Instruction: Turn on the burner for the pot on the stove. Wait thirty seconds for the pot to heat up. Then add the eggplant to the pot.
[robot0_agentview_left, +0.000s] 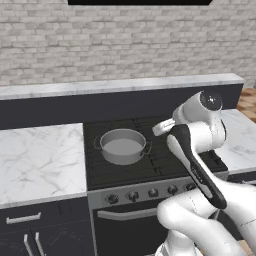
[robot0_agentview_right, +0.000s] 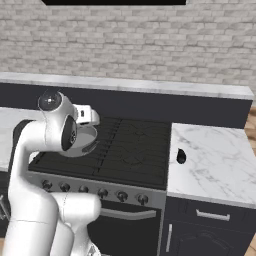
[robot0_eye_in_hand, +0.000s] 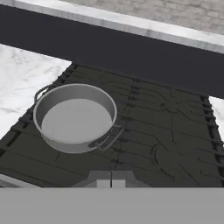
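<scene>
- The pot (robot0_agentview_left: 122, 146) sits empty on the left front burner (robot0_eye_in_hand: 65, 151) of the stove (robot0_agentview_left: 150, 172); no flame can be made out under it, so whether the knob has been turned cannot be told.
- The eggplant (robot0_agentview_right: 181, 156) lies on the marble tabletop (robot0_agentview_right: 220, 165) just right of the stove, near its edge and well apart from the pot, so the adding step looks not yet done.
- The claw (robot0_eye_in_hand: 111, 183) is closed on nothing, its two tips pressed together, and hovers above the front of the cooktop looking down at the pot.
- Judged from this, picking up the eggplant and dropping it in the pot is what is left.
- The pot is squat, round, dull grey metal with two thin loop handles and a flat pale bottom.
- The grates are black, ribbed cast iron; a row of round dark knobs (robot0_agentview_left: 152, 192) lines the grey front strip.
- The eggplant is a small glossy, nearly black oblong; the tabletop is white veined marble, smooth and flat.
</scene>
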